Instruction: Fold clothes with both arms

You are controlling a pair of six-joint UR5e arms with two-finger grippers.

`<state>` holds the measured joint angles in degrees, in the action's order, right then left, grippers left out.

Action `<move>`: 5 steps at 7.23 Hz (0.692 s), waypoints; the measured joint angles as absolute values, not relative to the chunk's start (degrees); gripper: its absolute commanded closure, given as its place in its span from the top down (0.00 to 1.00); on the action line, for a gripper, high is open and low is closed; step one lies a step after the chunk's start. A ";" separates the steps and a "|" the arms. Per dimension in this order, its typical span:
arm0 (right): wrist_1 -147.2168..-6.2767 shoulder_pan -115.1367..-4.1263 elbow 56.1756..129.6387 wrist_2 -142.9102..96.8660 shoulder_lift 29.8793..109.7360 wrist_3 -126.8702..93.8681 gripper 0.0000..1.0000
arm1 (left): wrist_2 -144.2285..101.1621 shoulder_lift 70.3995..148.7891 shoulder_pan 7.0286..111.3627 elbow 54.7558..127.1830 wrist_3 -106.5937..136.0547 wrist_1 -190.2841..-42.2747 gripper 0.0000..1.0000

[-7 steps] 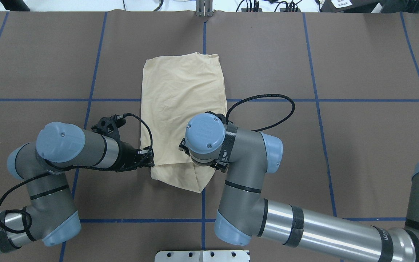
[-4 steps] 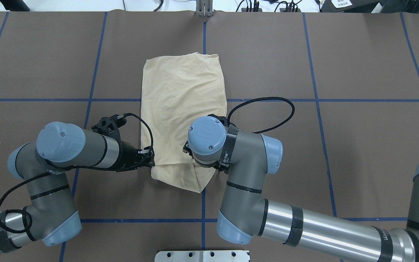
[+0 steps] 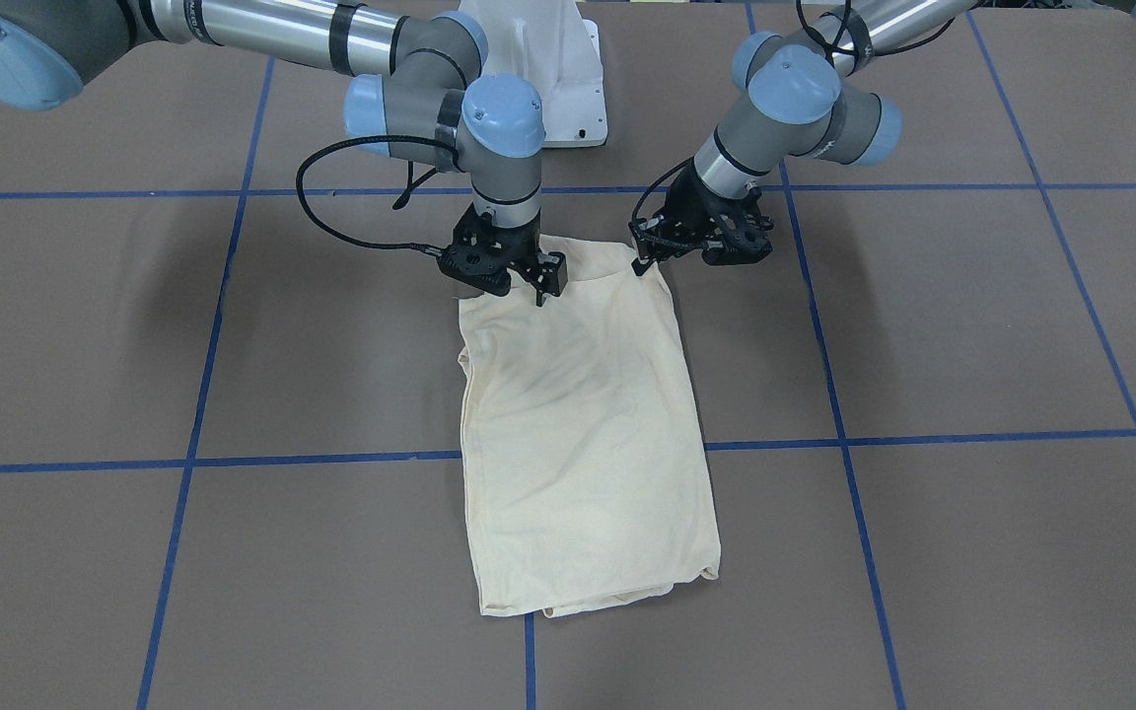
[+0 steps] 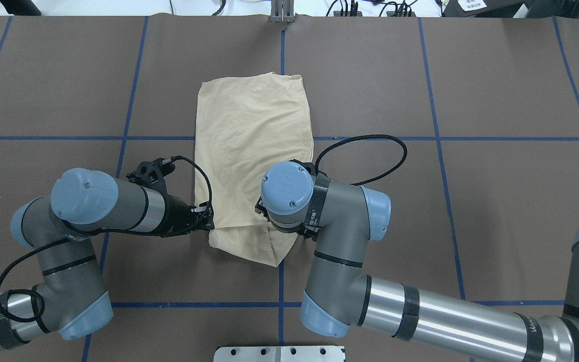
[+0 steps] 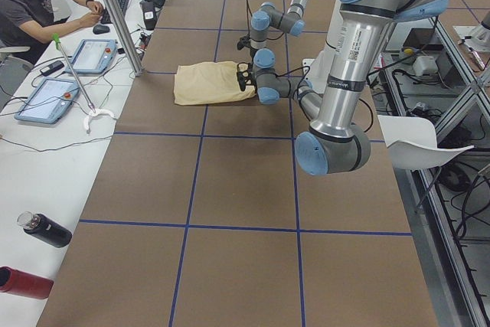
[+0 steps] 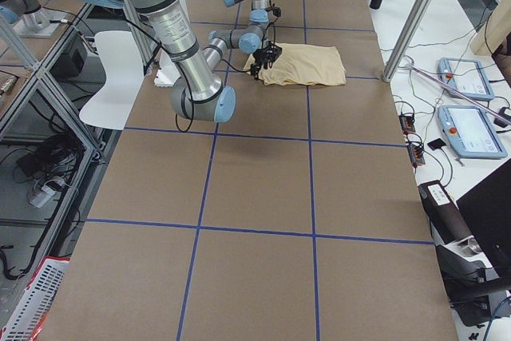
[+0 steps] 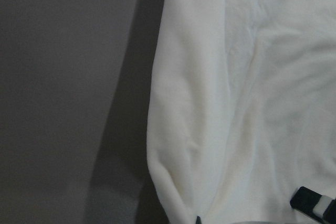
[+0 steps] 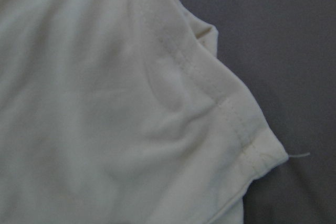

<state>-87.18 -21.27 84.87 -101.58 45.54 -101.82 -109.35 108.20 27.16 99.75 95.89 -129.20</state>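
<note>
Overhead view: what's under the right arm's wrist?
The shirt's near end lies under the right arm's wrist. That wrist hides the right gripper overhead; the front-facing view shows it at that edge, grip unclear.

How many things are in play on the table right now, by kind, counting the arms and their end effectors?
shirt: 1
arms: 2, the left arm and the right arm
end effectors: 2, the left end effector and the right end effector, both at the shirt's near edge
Total: 5
</note>
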 measured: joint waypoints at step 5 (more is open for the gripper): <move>-87.13 -21.36 86.17 -101.60 45.29 -101.88 0.00 | -109.25 108.21 27.28 99.73 95.89 -129.20 0.00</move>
<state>-87.13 -21.36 86.17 -101.60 45.29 -101.88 -109.25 108.21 27.28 99.73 95.89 -129.20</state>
